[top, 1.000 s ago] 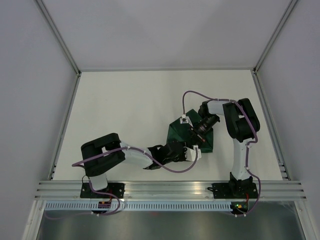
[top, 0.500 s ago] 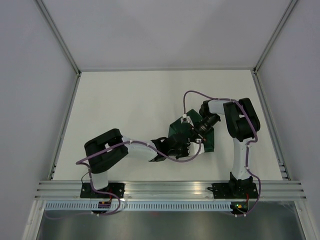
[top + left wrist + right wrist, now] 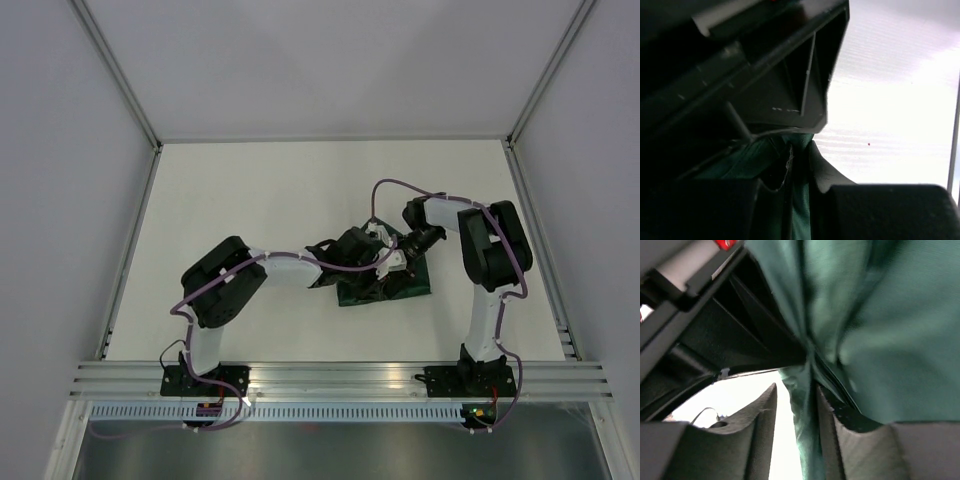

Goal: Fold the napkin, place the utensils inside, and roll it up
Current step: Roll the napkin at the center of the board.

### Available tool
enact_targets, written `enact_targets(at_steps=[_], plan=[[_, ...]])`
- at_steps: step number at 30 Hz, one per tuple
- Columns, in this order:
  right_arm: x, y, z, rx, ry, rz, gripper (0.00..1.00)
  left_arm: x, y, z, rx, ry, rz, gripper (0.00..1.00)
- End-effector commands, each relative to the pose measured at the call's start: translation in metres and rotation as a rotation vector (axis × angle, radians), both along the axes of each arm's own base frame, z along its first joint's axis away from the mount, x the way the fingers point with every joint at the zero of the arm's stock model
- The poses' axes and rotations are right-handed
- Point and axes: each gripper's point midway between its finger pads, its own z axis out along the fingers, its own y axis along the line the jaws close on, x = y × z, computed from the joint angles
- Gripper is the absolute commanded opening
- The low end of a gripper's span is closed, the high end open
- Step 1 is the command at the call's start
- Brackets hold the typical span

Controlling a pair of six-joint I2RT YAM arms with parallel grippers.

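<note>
The dark green napkin (image 3: pixel 402 286) lies bunched on the white table, right of centre, and both grippers meet over its front part. My left gripper (image 3: pixel 368 262) is shut on a pinched fold of the napkin (image 3: pixel 801 200), the cloth squeezed between its fingers (image 3: pixel 827 172). My right gripper (image 3: pixel 398 256) stands open. A strip of napkin (image 3: pixel 805 440) hangs between its fingers, lying against the right one (image 3: pixel 827 425), with daylight on the other side. More green cloth (image 3: pixel 900 330) fills the upper right of that view. The utensils are out of view.
White table (image 3: pixel 250 200) inside grey walls, with aluminium rails (image 3: pixel 340 378) along the near edge and metal strips down both sides. Purple cables (image 3: pixel 385 185) loop off both arms. The left forearm (image 3: pixel 290 268) stretches across the table towards the napkin.
My left arm turned its wrist over the napkin and shut on a fold of it. The napkin still covers about the same area. My right jaws have come apart.
</note>
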Motion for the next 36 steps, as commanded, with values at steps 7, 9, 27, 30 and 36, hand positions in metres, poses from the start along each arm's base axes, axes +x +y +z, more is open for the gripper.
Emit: enact_targets(at_steps=[7,9,27,30,36], plan=[[0.083,-0.019,0.016,0.003,-0.446,-0.073,0.52,-0.035,0.038,-0.050,0.200,0.432,0.075,0.02],[0.088,-0.027,0.027,0.018,-0.485,-0.109,0.52,-0.036,0.039,-0.050,0.199,0.469,0.088,0.02],[0.057,-0.044,0.062,-0.003,-0.962,-0.145,0.61,-0.025,0.049,-0.049,0.243,0.774,0.235,0.02],[0.048,-0.025,0.061,-0.005,-1.075,-0.074,0.63,-0.023,0.049,-0.048,0.239,0.796,0.238,0.02],[0.019,0.004,0.043,-0.006,-1.188,0.063,0.65,-0.028,0.055,-0.059,0.270,0.829,0.239,0.02]])
